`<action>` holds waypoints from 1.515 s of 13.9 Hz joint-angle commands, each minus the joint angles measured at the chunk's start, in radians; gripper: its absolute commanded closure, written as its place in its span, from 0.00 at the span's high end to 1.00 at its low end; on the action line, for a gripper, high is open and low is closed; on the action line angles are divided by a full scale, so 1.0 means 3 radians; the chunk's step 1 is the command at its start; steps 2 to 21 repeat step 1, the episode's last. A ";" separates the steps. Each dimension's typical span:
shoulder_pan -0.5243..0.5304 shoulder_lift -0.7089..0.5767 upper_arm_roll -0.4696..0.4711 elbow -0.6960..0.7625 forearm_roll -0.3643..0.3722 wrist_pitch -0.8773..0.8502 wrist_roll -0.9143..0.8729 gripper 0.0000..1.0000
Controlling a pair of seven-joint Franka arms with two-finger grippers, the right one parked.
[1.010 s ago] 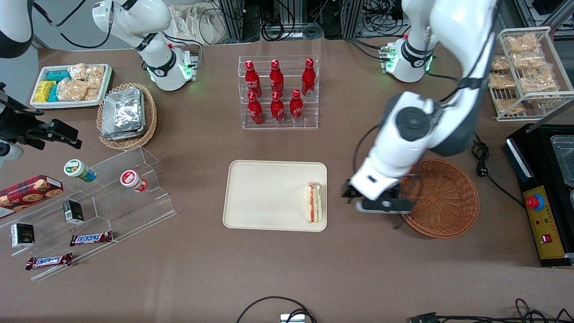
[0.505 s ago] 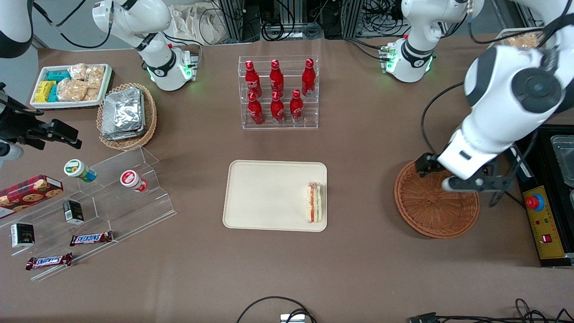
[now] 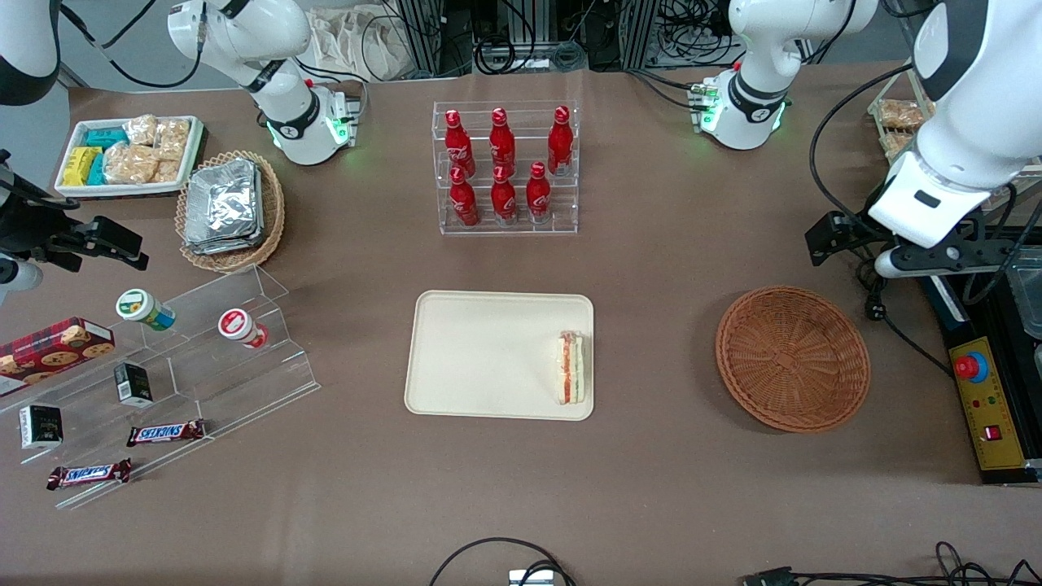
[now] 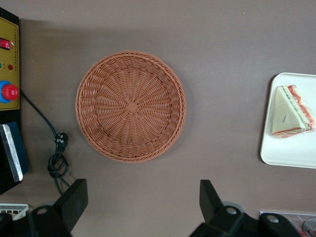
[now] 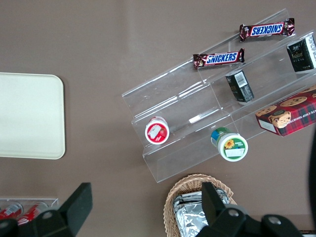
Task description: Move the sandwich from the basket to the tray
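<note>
The sandwich [image 3: 571,367] [image 4: 291,111], a triangular wedge with orange-red and green layers, lies on the cream tray [image 3: 488,354] [image 4: 291,148] close to the short rim that faces the basket. The reddish-brown wicker basket [image 3: 792,357] [image 4: 131,105] holds nothing. My left gripper [image 3: 895,251] [image 4: 143,203] hangs high above the table, farther from the front camera than the basket and toward the working arm's end. Its fingers [image 4: 75,200] stand open with nothing between them.
A clear rack of red bottles [image 3: 505,167] stands farther from the front camera than the tray. A black and yellow control box [image 3: 989,399] [image 4: 7,59] and a cable [image 3: 875,297] [image 4: 58,158] lie beside the basket. A wire rack of snack packets [image 3: 904,122] is near my arm.
My left gripper has risen and swung away from the tray, passing over the basket toward the working arm's end. The sandwich stays on the tray.
</note>
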 commanded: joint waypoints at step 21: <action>0.0057 -0.0073 -0.0037 -0.0075 -0.0154 -0.0025 0.0060 1.00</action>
